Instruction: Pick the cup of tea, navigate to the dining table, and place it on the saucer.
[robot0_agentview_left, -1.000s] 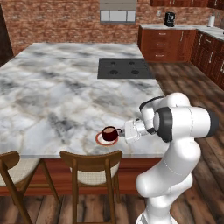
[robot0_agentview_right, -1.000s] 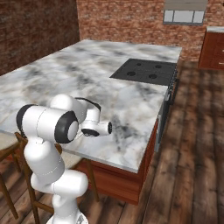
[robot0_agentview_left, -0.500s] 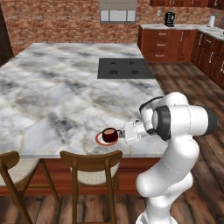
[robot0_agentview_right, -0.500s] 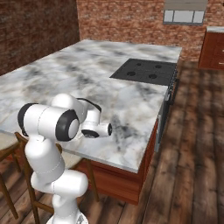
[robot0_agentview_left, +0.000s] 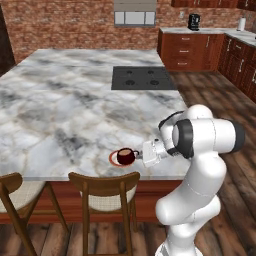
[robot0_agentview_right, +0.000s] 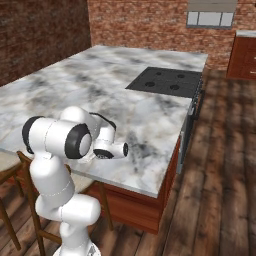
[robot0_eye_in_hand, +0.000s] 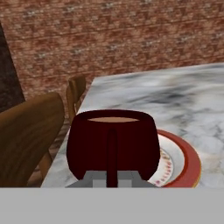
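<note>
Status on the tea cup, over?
Gripper at cup of tea, handle between the fingers; cup held. Cup just above saucer, dining table. Nothing in the way.

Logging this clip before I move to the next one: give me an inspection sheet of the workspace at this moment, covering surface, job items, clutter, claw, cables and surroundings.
Surface: dining table, veined marble top, with a black inset cooktop at its far side.
Job's things: cup of tea is held upright just above the saucer near the table's front edge, liquid inside, handle facing the claw.
Clutter: nothing seen on the marble around the saucer.
Claw: claw is level with the cup at its handle side; fingertips sit on either side of the handle; cup is held.
Cables: nothing seen.
Surroundings: two wooden chairs at the front edge, brick wall, dark wood cabinets, wood floor.
</note>
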